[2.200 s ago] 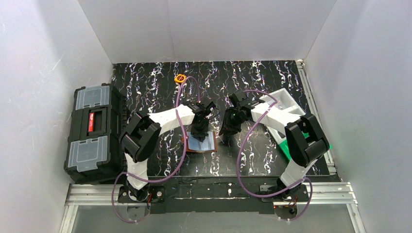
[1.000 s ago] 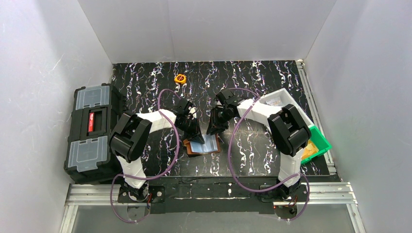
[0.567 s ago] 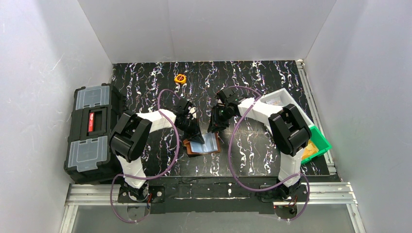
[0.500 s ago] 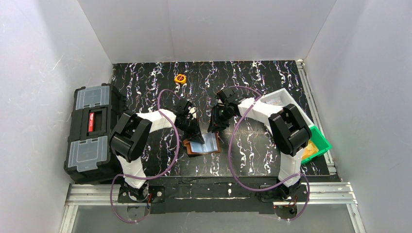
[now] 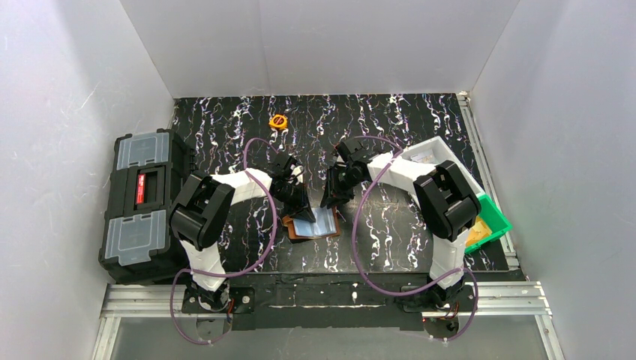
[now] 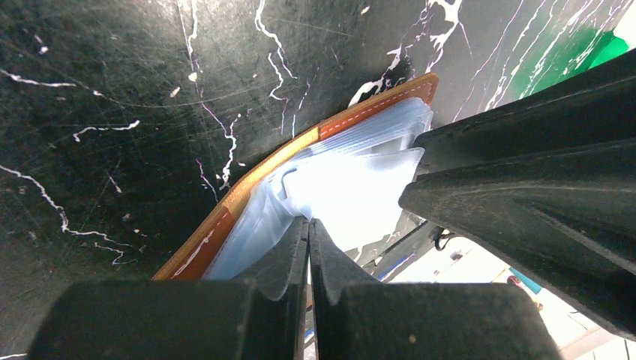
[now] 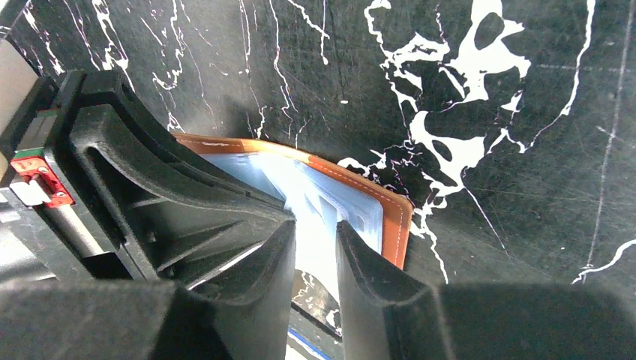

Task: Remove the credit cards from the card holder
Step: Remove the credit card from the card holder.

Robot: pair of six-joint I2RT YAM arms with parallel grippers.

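Your card holder (image 5: pixel 296 232) lies open on the desk (image 5: pixel 420 127), between the two arms and toward the near edge, with its brown leather rim showing round the pale blue-grey pockets. By my reading the credit cards (image 5: pixel 321 219) are not out yet. From above a bluish face shows inside the holder, and no loose card lies on the desk beside it. In the wrist views the pale leaves fan up off the leather, but there you cannot tell pocket from card. Your left gripper (image 6: pixel 307 226) has its jaws together, the tips set on the fanned leaves near the holder's middle; I judge it to be pinning the holder down. Your right gripper (image 7: pixel 315 234) stands at the far right edge with its jaws a little apart and a pale leaf between them. Whether they are clamped on it you cannot tell. The whole extraction is left: get hold of a card, slide it clear, then do the same for the others. Further out are the black toolbox (image 5: pixel 142 206) at the left, the small orange round object (image 5: pixel 278 120) at the far side, and the green bin (image 5: pixel 499 217) at the right.
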